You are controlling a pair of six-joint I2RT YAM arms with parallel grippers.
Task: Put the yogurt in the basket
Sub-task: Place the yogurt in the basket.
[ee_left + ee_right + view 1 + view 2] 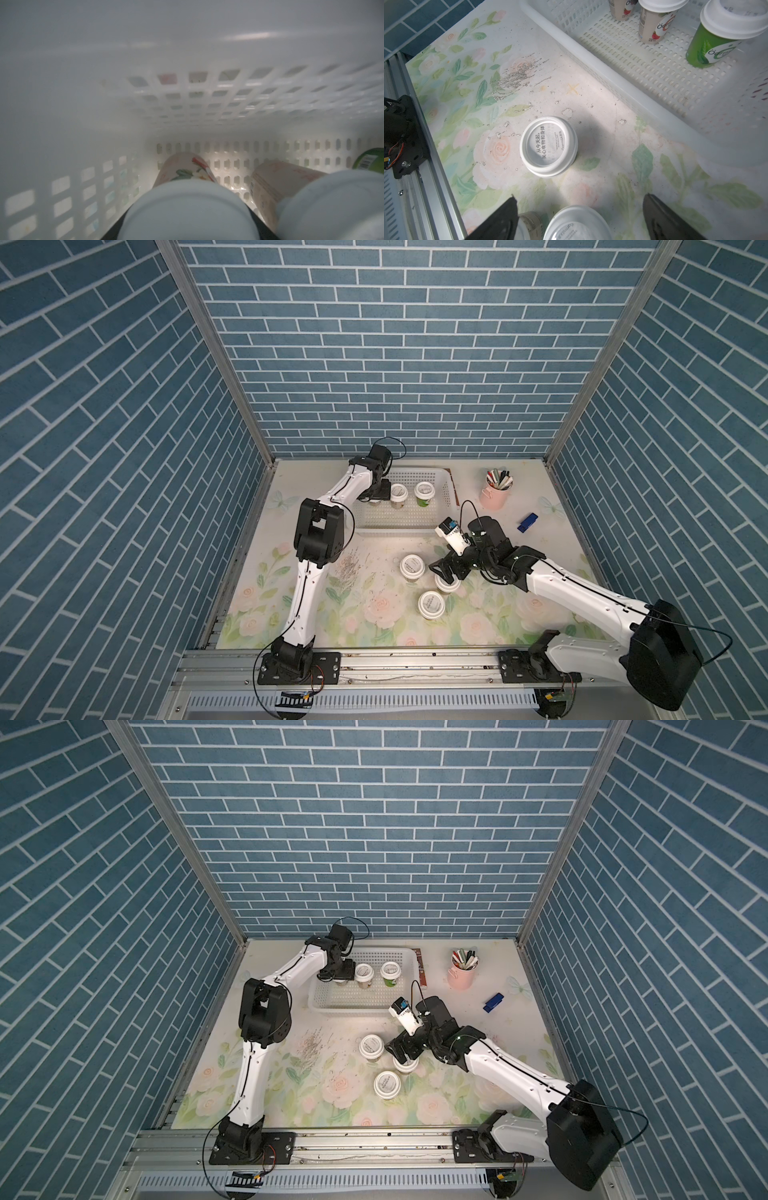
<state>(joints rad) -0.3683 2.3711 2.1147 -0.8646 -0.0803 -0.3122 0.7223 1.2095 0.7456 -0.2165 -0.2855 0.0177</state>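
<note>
Blue brick-patterned walls close in your flower-printed table [316, 605]. Toward its back stands the white perforated plastic basket [395, 531]. It holds three white-lidded yogurt cups: a green-bodied cup [424, 494], a tan-bodied cup [399, 494] just beside it, and a third cup [187, 207]. That one sits between the fingers of your left claw [376, 494], low at the basket's end nearest the left arm; you cannot tell whether the claw grips it. Your right claw [580, 197] hangs spread wide above a table cup [577, 225]. Two more, a printed-lid cup [549, 146] and a front cup [432, 605], stand near it.
</note>
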